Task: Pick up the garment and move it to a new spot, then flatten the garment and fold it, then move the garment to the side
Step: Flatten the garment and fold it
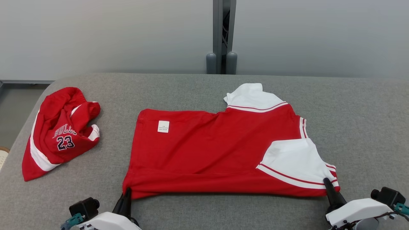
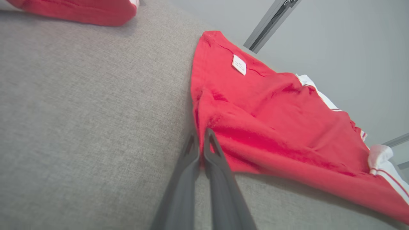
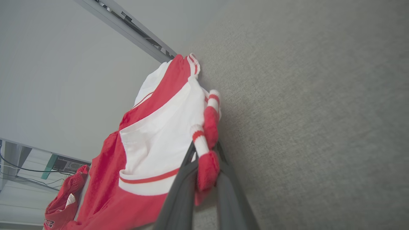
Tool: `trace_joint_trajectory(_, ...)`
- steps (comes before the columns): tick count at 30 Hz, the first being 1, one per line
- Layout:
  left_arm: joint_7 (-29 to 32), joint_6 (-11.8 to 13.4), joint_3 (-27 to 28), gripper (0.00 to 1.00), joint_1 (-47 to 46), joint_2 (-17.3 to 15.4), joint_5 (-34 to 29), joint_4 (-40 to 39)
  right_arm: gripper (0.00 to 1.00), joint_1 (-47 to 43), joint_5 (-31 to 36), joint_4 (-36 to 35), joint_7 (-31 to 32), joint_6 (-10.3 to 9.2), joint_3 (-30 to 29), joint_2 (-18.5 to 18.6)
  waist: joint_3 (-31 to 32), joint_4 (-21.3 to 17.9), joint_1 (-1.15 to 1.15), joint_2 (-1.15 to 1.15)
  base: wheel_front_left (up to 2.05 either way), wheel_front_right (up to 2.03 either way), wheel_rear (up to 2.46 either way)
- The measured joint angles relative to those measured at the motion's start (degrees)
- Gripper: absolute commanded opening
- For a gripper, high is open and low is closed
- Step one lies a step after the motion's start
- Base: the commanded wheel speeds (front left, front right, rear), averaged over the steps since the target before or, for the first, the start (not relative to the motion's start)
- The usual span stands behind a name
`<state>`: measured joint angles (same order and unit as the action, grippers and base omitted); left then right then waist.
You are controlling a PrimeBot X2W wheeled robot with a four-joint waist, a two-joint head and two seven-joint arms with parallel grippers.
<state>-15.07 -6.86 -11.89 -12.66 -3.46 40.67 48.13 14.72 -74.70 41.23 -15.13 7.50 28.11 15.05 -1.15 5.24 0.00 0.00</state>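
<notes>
The garment (image 1: 207,150), a red shirt with white sleeves, lies spread across the middle of the grey table (image 1: 198,86), and both arms have it by its near edge. The left end effector (image 1: 127,192) is pinched closed on the near-left corner, its two fingers together with red cloth caught between the tips. The right end effector (image 1: 326,182) is clamped on the near-right corner, where a striped red-and-white cuff bunches between its fingers. The near edge looks slightly raised and rolled, so this is probably more straightening rather than the start of the fold, though the head view does not settle it. The next move calls for both arms to draw that edge towards the near side at equal pace, keeping the cloth taut so the white sleeve (image 1: 290,159) does not crumple, then let go. A small white tag (image 1: 163,126) is sewn on the red body; its print is too fine to read. A second red garment (image 1: 60,134), crumpled at the table's left end, shows "BULL" lettering and the number 23.
</notes>
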Motion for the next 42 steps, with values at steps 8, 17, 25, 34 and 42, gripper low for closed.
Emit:
trace_joint_trajectory(8,0.0,-0.2,-1.9,0.0,0.7,0.3,-3.9,3.1,0.0,-1.0,-1.8,0.3,0.8,0.0,1.6,0.6,2.0,-0.5,0.0,0.0,0.0,0.0,0.0)
trace_joint_trajectory(17,0.0,-0.6,-5.2,0.0,0.7,-2.0,-8.2,7.3,0.0,-2.3,-3.0,2.0,5.3,0.0,4.2,1.7,3.5,-1.4,0.0,0.0,0.0,0.0,0.0)
trace_joint_trajectory(25,0.5,-0.6,-10.2,0.0,2.0,-5.0,-11.7,10.2,0.0,-5.2,-5.9,-0.1,11.7,0.0,5.6,2.7,5.4,-2.5,0.0,0.0,0.0,0.0,0.0)
trace_joint_trajectory(34,3.8,-0.6,-15.0,0.0,4.5,-7.7,-10.8,7.5,0.0,-8.2,-7.0,-1.3,17.4,0.0,6.3,5.0,6.8,-3.0,0.0,0.0,0.0,0.0,0.0)
trace_joint_trajectory(42,8.8,-0.6,-17.1,0.0,6.6,-10.3,-8.8,2.8,0.0,-10.0,-7.5,-2.5,19.9,0.09,5.6,6.3,6.6,-2.9,0.0,0.0,0.0,0.0,0.0)
